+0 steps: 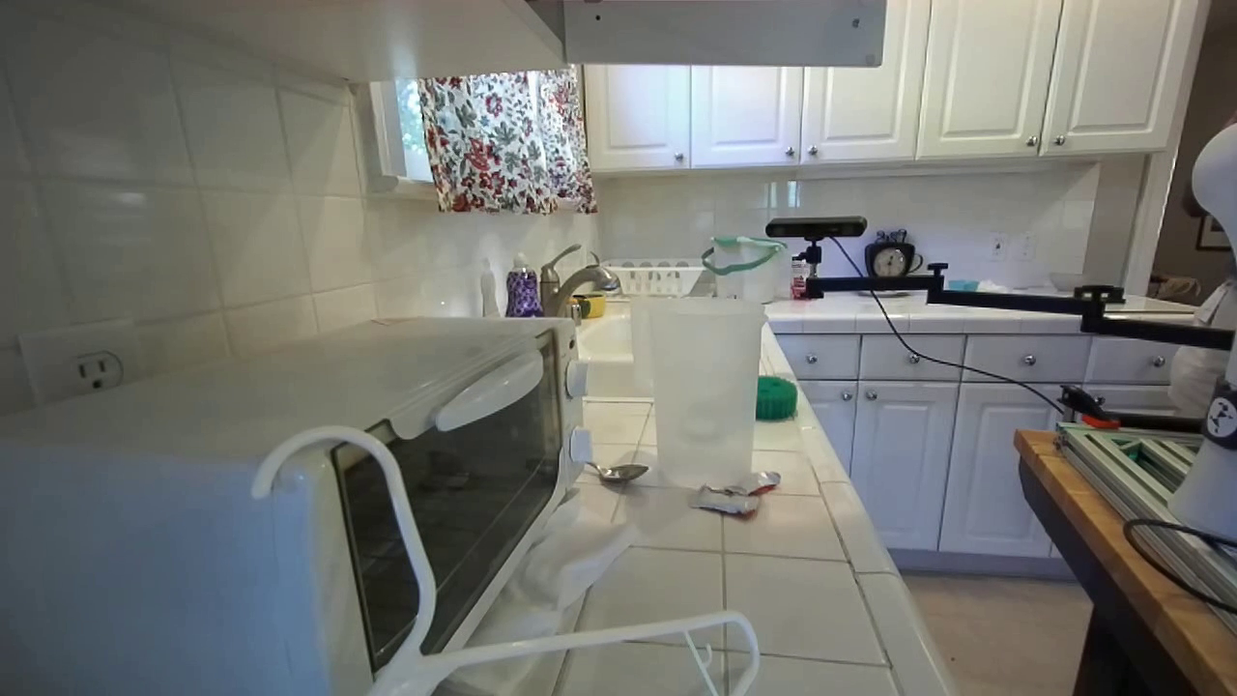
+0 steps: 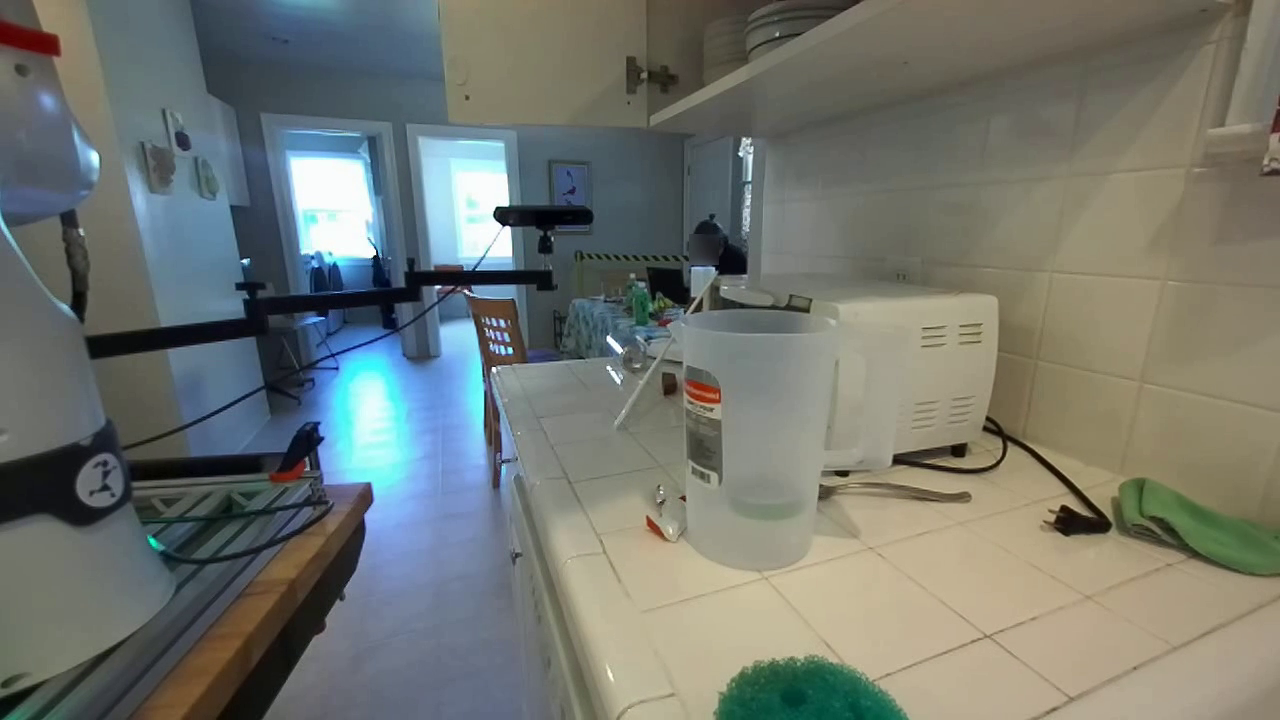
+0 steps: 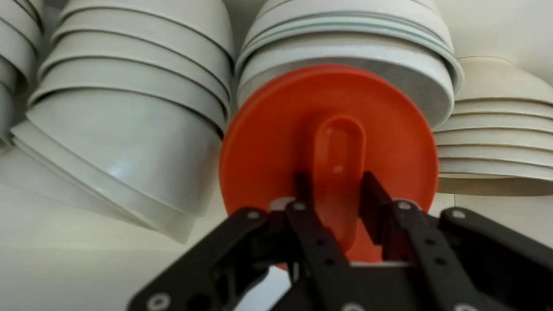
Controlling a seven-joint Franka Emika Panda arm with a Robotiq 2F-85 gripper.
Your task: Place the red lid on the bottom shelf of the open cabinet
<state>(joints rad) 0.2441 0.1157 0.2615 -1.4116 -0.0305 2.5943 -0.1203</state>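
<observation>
No word can be read for certain. The pitcher (image 2: 755, 430) carries a label (image 2: 704, 432) on its wall: a red band (image 2: 702, 390) with pale lettering (too blurred to spell out), a grey part below, and a white strip (image 2: 704, 476) at the foot. In both exterior views, well apart from the pitcher, the robot arm (image 2: 60, 570) wears a round badge (image 2: 101, 480) — a small branching emblem. Beyond the pitcher, in an exterior view, stands a clock (image 1: 890, 259) — its marks too small to make out.
</observation>
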